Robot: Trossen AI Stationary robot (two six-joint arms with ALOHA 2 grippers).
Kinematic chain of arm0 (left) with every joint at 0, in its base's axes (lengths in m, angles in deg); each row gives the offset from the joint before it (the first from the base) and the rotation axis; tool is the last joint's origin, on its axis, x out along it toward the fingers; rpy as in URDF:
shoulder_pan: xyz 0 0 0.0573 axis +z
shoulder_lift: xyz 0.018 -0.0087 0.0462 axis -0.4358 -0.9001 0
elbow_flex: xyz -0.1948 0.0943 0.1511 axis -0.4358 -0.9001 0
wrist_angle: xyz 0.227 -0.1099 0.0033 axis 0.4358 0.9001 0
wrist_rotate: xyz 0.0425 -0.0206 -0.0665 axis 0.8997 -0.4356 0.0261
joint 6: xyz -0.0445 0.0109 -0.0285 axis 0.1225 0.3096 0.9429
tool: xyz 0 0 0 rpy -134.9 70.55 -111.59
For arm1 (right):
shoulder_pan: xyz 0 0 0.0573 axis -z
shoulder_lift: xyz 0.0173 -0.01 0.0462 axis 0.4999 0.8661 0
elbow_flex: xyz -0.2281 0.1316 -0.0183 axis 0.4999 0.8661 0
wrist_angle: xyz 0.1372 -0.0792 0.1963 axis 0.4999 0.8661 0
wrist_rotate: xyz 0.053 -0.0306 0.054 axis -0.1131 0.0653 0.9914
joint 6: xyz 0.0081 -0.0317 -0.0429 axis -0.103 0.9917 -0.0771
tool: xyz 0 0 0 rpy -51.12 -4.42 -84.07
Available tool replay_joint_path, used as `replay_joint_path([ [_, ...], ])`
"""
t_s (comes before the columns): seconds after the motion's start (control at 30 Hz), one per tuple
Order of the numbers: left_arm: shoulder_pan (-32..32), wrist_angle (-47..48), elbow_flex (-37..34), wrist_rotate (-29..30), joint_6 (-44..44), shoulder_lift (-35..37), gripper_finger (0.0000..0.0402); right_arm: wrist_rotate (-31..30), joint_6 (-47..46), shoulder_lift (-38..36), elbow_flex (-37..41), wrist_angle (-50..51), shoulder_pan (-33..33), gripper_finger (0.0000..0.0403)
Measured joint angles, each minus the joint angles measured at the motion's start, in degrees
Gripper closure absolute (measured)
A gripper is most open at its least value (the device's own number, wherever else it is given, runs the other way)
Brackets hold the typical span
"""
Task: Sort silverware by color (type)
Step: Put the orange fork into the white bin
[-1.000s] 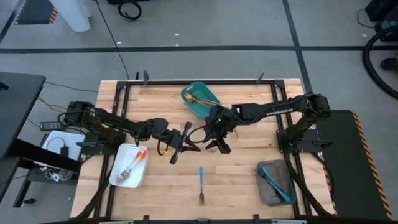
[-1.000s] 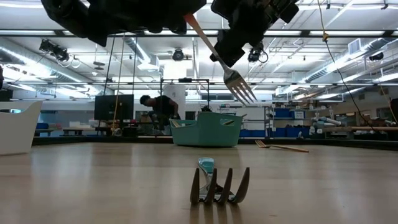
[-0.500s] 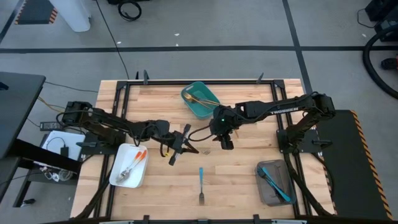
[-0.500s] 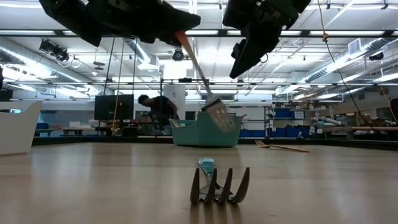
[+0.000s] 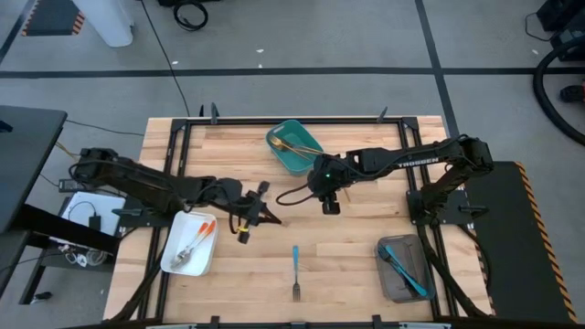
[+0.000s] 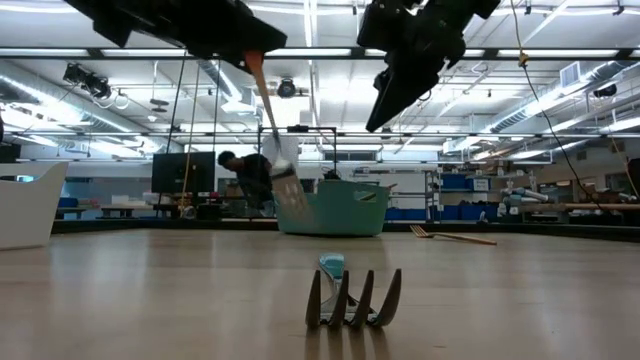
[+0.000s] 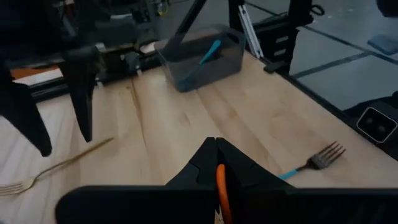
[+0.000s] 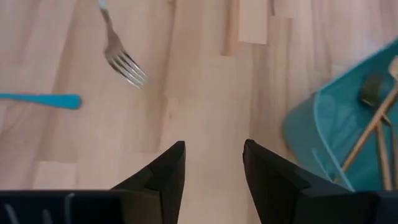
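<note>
At centre-left of the high view, the left gripper (image 5: 249, 216) pinches the orange-handled fork (image 6: 272, 140) above the desk (image 5: 366, 238); next comes the white tray (image 5: 170, 259). Farther right, the right gripper (image 5: 329, 203) hangs spread, empty.

Pale wooden counter (image 5: 356, 265) inside a black frame. Teal bin (image 5: 294, 147) at the far edge near the middle; white tray (image 5: 189, 243) at the near left; grey tray (image 5: 405, 269) at the near right. Grey floor with dark lines around. In the low view, a person (image 6: 247, 178) standing far off under bright ceiling lights.
</note>
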Motion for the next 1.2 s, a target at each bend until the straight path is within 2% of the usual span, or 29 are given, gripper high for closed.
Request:
replay_joint_path([
  [0.27,-1.8,8.13,-0.02,5.73,6.84,7.06,0.0394,-15.71,-2.55,0.0,0.03,0.42,0.03,0.0236],
  [0.4,-3.19,12.14,0.01,10.24,11.25,10.55,0.0394,-19.67,-2.56,0.0,0.03,0.26,0.27,0.0236],
  [0.53,-4.82,19.18,1.33,15.56,15.2,13.79,0.0393,-20.04,-2.6,0.0,0.03,0.2,0.95,0.0236],
  [0.77,-10.19,40.26,12.84,23.95,21.65,14.77,0.0393,-19.81,-3.21,0.0,0.03,0.19,2.02,0.0236],
  [0.97,-16.91,52.04,19.54,30.46,29.69,14.74,0.0393,-19.75,-2.73,0.0,0.03,0.44,2.11,0.0236],
  [1.2,-21.83,61.15,22.59,33.44,43.25,14.96,0.0393,-19.43,-2.6,0.0,0.03,0.46,2.76,0.0236],
])
